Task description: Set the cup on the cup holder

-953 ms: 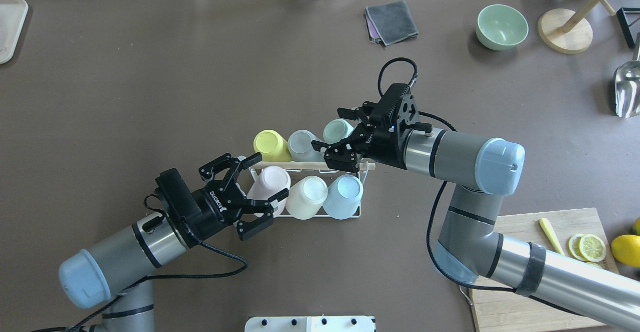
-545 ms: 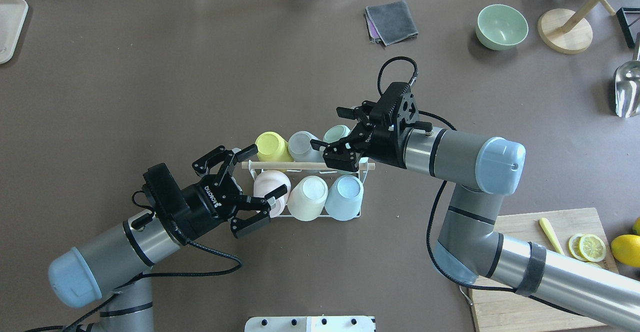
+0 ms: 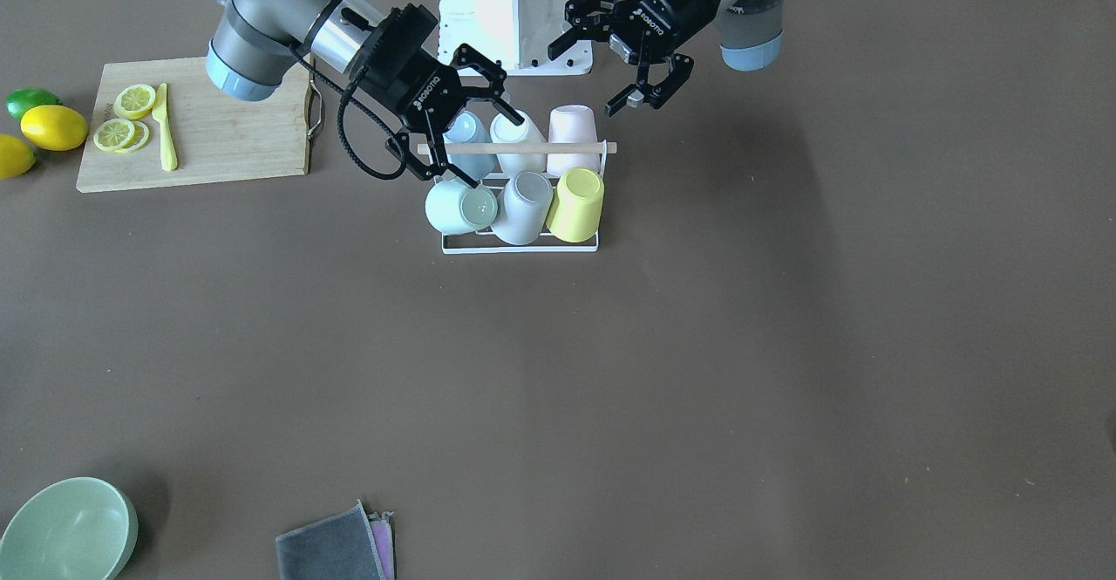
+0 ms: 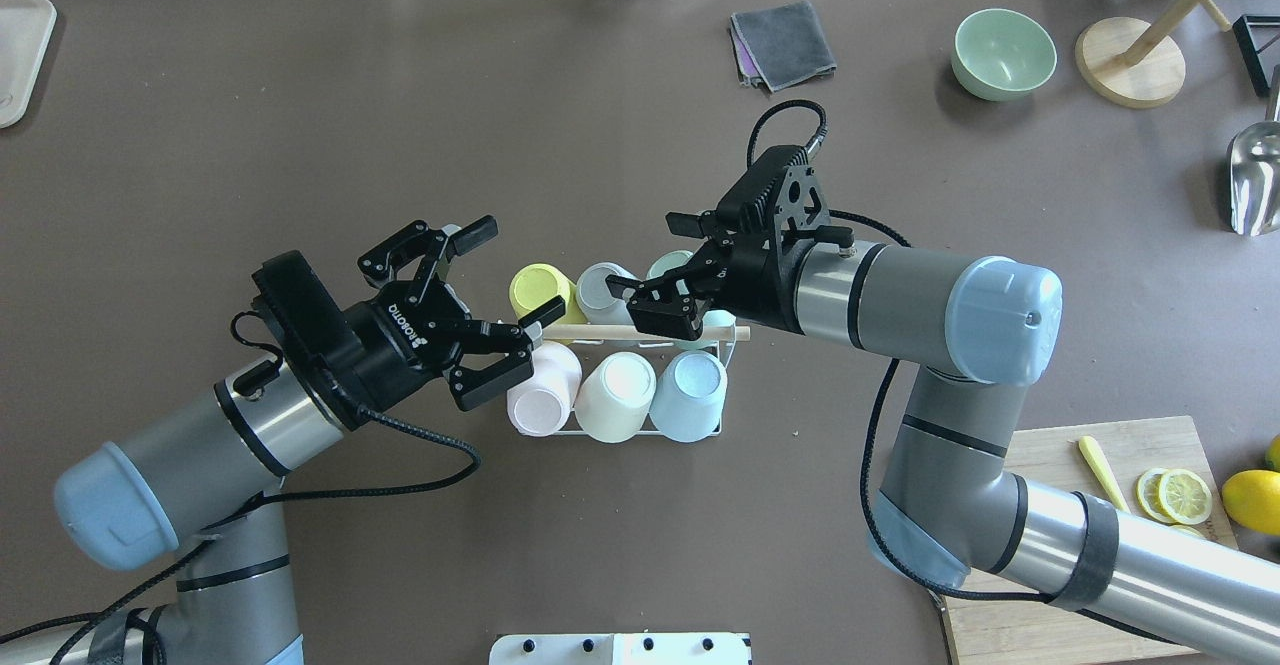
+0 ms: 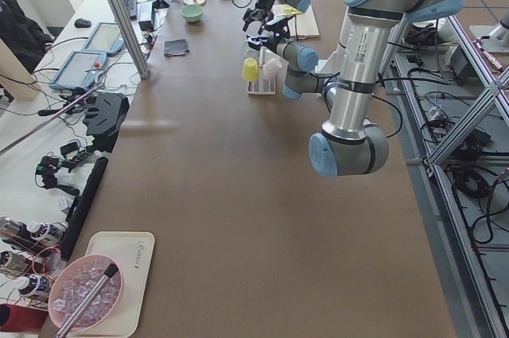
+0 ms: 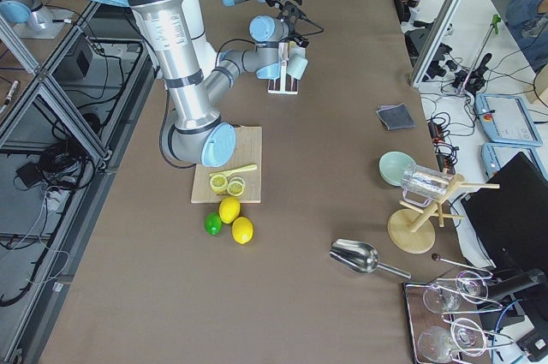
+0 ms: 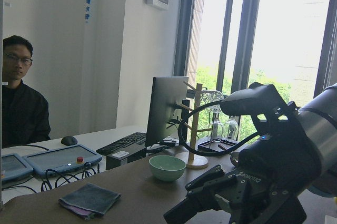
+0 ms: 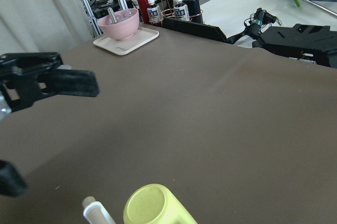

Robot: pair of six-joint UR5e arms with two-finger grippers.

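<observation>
seemingly done, my left tool (image 4: pixel 505 275) gapes empty off the 9 o'clock end of the cup holder (image 4: pixel 585 329), whose long axis runs 9-to-3, the pink cup (image 4: pixel 540 395) racked at the holder's 8 o'clock; my right tool (image 4: pixel 645 253) is likewise spread, empty.

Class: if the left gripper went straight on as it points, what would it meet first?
The left gripper would probably meet the right gripper, above the cup holder; relative height is unclear.
</observation>
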